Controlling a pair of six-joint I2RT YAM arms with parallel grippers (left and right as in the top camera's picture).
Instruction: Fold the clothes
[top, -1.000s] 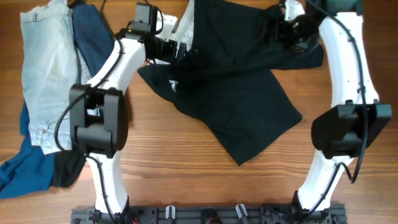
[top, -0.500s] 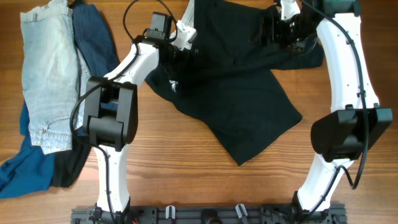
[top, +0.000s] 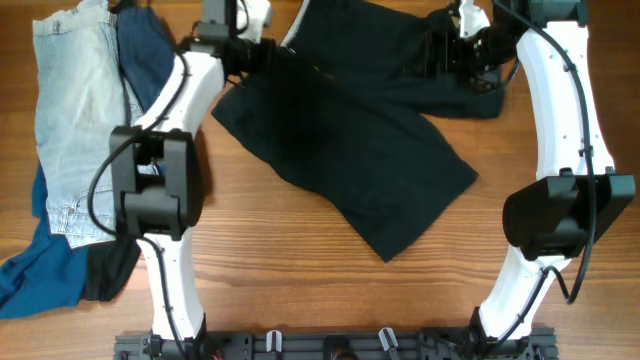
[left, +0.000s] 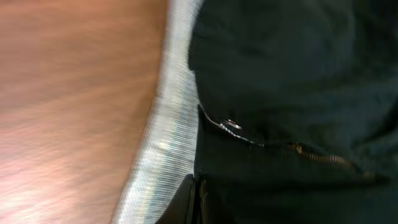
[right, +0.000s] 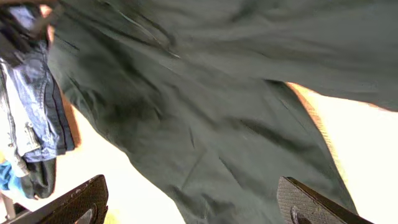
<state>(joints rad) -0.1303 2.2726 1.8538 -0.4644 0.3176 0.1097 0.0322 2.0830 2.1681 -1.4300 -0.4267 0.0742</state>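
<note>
Black cloth dominates the scene: a black garment lies spread across the middle of the wooden worktop, running from the far edge down to a corner nearer the arm bases, with folds bunched along its far right side. The left tool sits at the garment's far left corner, right at the cloth. In its wrist view the black garment fills most of the picture, with a pale woven strip along its edge, a small metal ring and a line of zip teeth, and bare worktop to the left. Only a dark sliver of one finger shows at the bottom edge, but this tool is shut, pinching the cloth's edge. The right tool hangs over the garment's far right part. In its wrist view its two fingertips stand wide apart at the lower corners, spread with nothing between them, and the black garment lies below. Beside the left arm, a heap of other clothes rests at the worktop's left side: light denim jeans, a dark blue garment just beside them, and a blue cloth nearer the bases.
</note>
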